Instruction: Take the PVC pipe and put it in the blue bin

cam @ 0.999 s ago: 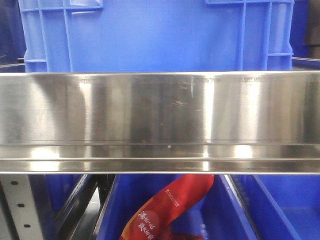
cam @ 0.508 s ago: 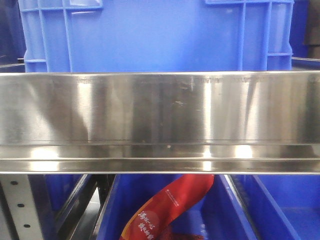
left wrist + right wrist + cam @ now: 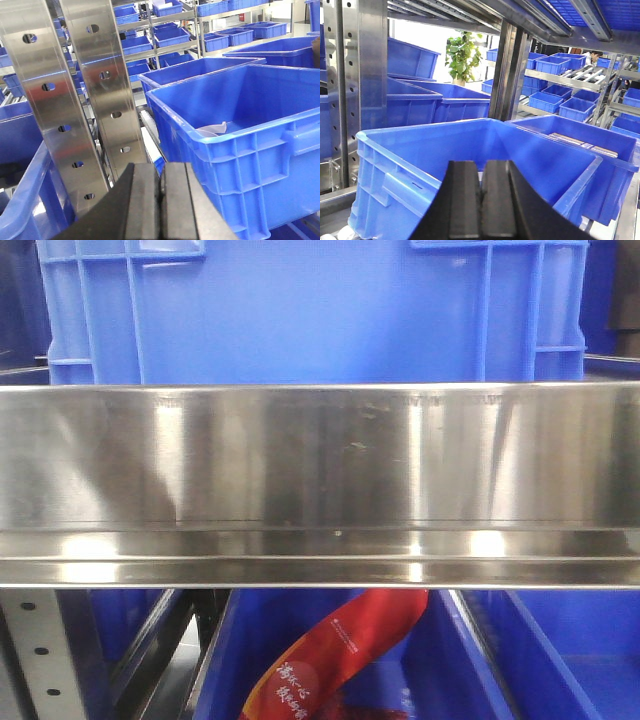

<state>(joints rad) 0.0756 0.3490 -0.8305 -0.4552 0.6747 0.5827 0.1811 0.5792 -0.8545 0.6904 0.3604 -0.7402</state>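
My left gripper (image 3: 161, 172) is shut with nothing between its pads. It hangs beside the steel uprights, just left of a large blue bin (image 3: 235, 135). A pale grey-white curved piece (image 3: 212, 131) lies on that bin's floor; I cannot tell whether it is the PVC pipe. My right gripper (image 3: 481, 167) is also shut and empty, above the near part of another blue bin (image 3: 420, 127). A sliver of something white shows just behind its tips. The front view shows a blue bin (image 3: 310, 310) above a steel shelf rail and another below it holding a red packet, with no gripper in it.
Perforated steel uprights (image 3: 107, 90) stand close to my left gripper. A wide steel shelf rail (image 3: 320, 480) fills the front view; below it a bin holds a red packet (image 3: 335, 655). More blue bins (image 3: 560, 100) line racks behind, one holding flat tan pieces (image 3: 580, 142).
Only a dark reflection at the left of the steel rail has shifted slightly. The bins and the packet have not moved.
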